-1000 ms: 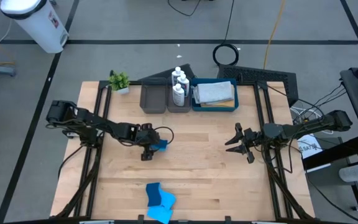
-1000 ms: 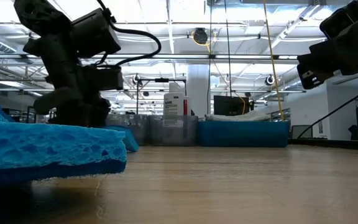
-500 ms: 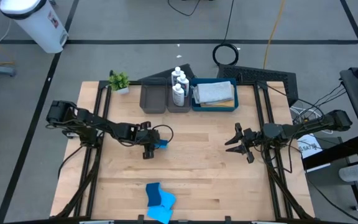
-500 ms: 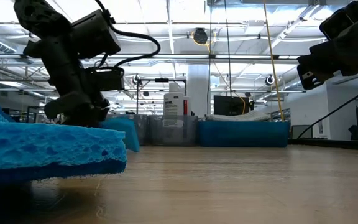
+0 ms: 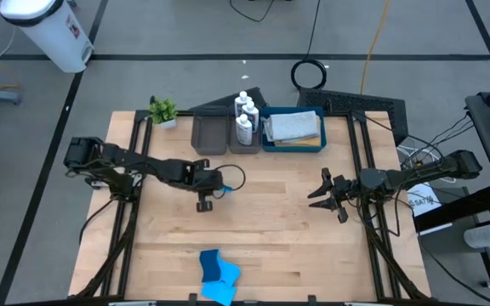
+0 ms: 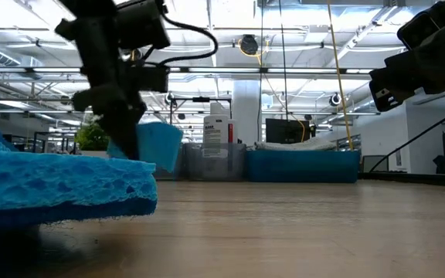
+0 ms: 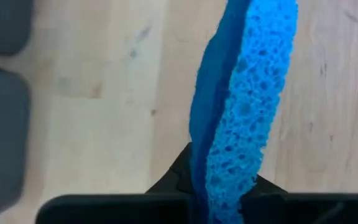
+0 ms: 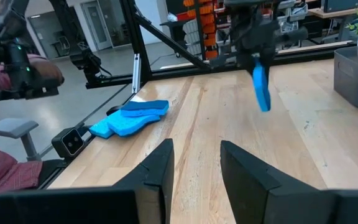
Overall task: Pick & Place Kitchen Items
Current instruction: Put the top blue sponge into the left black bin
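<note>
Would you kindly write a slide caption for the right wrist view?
Left claw lifts a blue sponge above the table; more sponges lie near its edge.

Four blue sponges show: one [image 5: 219,195] clamped between the left arm's fingers [image 7: 173,180] at the centre-left of the high view, and three stacked, a dark blue [image 5: 212,264] and two light blue ones [image 5: 222,291], at the bottom centre. Three white bottles [image 5: 244,117] stand in one narrow grey tray [image 5: 253,145] at top centre, flanked by a second grey tray [image 5: 210,136] and one blue tray [image 5: 293,145] with a grey folded cloth [image 5: 293,127] over a yellowish one. One potted plant [image 5: 163,110] stands at the worktop's [image 5: 279,238] upper left; two arms, each with one gripper, left [image 5: 207,197] and right [image 5: 323,195].
</note>
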You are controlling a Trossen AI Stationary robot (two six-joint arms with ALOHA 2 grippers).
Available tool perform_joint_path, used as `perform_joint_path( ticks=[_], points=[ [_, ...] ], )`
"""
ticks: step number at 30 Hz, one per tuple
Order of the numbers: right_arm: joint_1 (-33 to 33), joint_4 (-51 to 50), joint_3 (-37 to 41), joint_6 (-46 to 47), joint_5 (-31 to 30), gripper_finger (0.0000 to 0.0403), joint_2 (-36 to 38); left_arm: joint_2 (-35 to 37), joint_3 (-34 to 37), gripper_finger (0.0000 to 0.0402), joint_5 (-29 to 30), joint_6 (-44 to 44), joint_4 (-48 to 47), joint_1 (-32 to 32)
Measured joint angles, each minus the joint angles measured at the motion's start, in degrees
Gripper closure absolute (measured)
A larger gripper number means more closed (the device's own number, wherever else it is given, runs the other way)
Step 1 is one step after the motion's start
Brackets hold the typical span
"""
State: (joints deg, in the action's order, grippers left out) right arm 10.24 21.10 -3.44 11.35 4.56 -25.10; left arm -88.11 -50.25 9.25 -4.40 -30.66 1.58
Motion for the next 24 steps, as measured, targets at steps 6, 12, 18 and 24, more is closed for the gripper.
perform_joint_path(
  ticks=[6,12,18,24],
  points=[
    [0.0,-0.02,0.0,0.0,0.0,0.0303,0.0,0.05,-8.58,0.0366,3.72,-4.5,-10.58,-2.07],
    [0.0,-0.03,0.01,0.0,0.02,0.0303,0.0,0.09,-16.67,0.0386,4.77,-10.78,-19.62,-6.47],
    [0.0,-0.39,0.0,0.0,0.02,0.0303,0.0,1.8,-20.15,0.0381,5.9,-10.86,-21.73,-13.18],
    [-0.01,-0.38,0.01,-0.02,0.02,0.0303,0.0,4.1,-19.28,0.0371,13.4,-12.84,-19.37,-21.5]
  ],
)
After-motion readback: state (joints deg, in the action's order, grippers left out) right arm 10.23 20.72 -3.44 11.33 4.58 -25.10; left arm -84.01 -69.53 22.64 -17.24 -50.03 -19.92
